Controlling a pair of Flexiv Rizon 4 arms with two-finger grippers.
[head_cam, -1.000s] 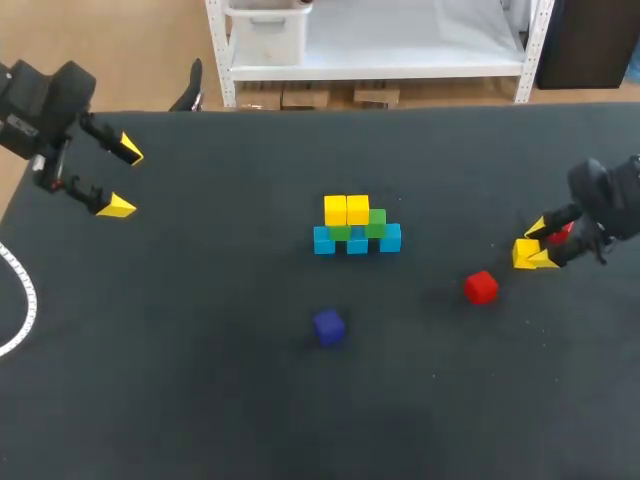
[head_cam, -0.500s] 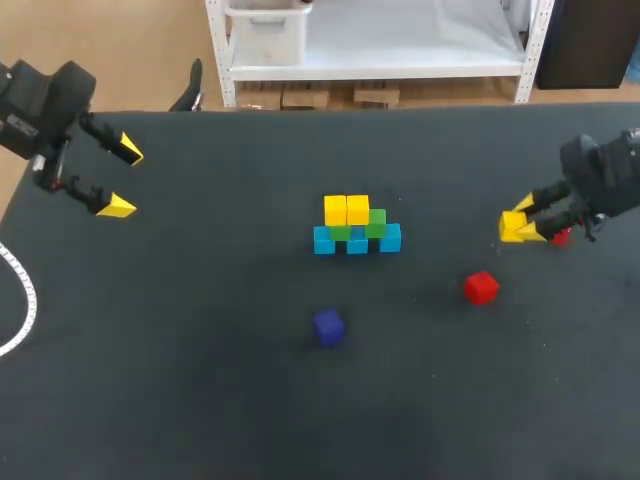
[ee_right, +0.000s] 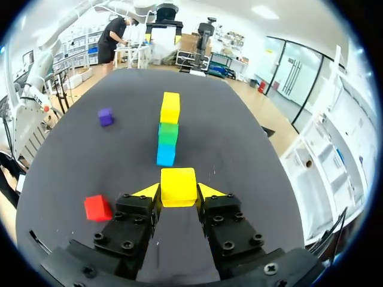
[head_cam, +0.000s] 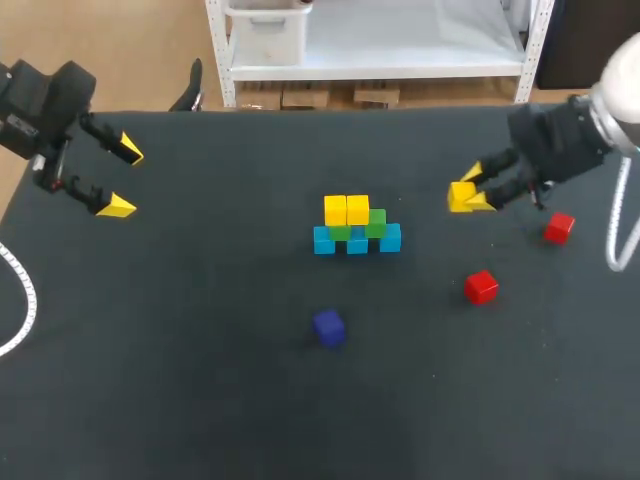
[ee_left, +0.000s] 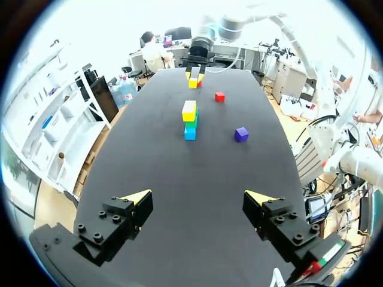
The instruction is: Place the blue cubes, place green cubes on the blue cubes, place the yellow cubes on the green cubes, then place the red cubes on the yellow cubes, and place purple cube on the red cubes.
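Note:
Mid-table stands a stack: three blue cubes (head_cam: 357,241) in a row, green cubes (head_cam: 375,222) on them, two yellow cubes (head_cam: 346,210) on top. It also shows ahead of my right gripper as the stack (ee_right: 169,128). My right gripper (head_cam: 470,192) hangs above the table right of the stack, shut on a yellow cube (ee_right: 178,186). Two red cubes (head_cam: 481,287) (head_cam: 559,227) lie on the right. A purple cube (head_cam: 329,326) sits in front of the stack. My left gripper (head_cam: 121,178) is open and holds nothing at the far left; its fingers (ee_left: 136,206) stand wide apart.
A white cable (head_cam: 20,300) curves along the table's left edge. The black tabletop (head_cam: 200,380) is bare around the cubes.
My right gripper has lifted the yellow cube off the table's right side and carried it up and left toward the stack, uncovering the red cube beside it. The left arm has not moved.

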